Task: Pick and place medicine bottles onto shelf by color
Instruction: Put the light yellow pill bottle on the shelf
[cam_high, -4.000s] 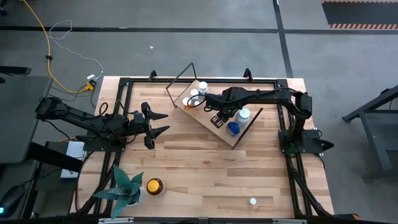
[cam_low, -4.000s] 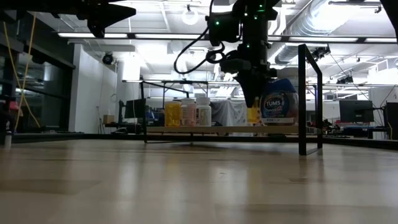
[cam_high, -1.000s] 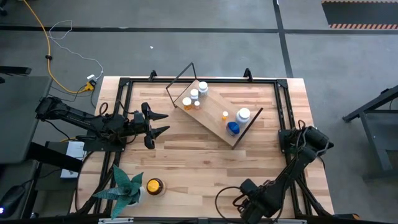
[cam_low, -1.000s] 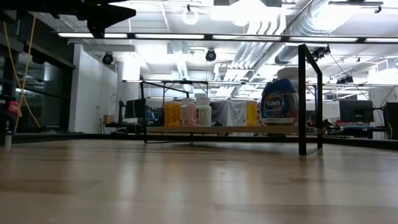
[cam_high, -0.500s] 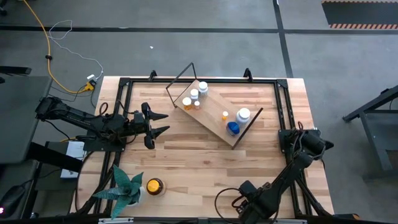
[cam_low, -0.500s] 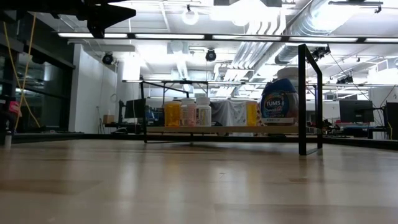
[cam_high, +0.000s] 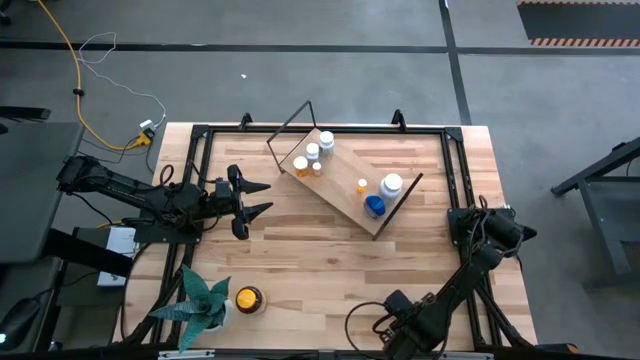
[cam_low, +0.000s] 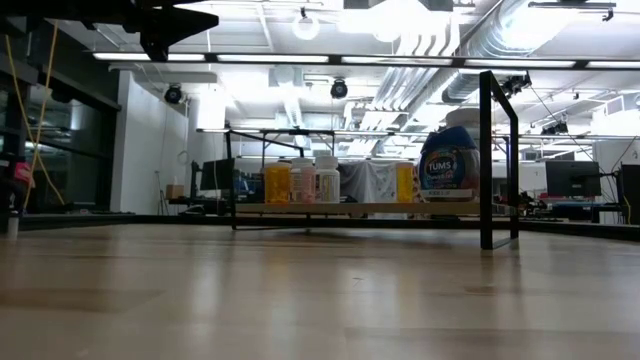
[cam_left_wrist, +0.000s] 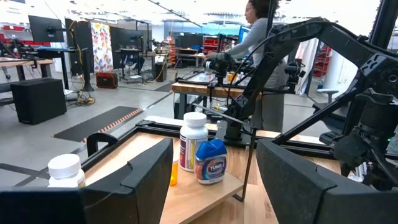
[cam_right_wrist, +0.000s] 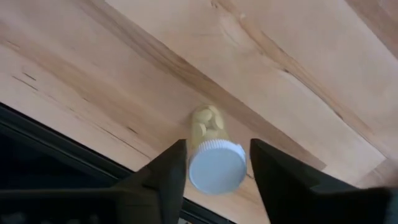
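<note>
Two bottles off the shelf; right tool poised over one at the table edge

Right tool (cam_right_wrist: 216, 149) hangs at the near edge of the table (cam_high: 300, 250), fingers released and spread either side of a small white-capped bottle (cam_right_wrist: 216, 167) standing upright; no grip shows yet. Likely hazards: an upright bottle can tip over when one finger touches first, and the edge is close, so it could drop off the table; closing on the smooth cap alone could squeeze it out. The shelf (cam_high: 345, 182) already carries white, orange and blue bottles close together, so placing could topple a neighbour. Left tool (cam_high: 246, 200) waits open at the left side. The amber bottle (cam_high: 248, 298) stands just beside the plant (cam_high: 203, 300), whose leaves could snag an approach
</note>
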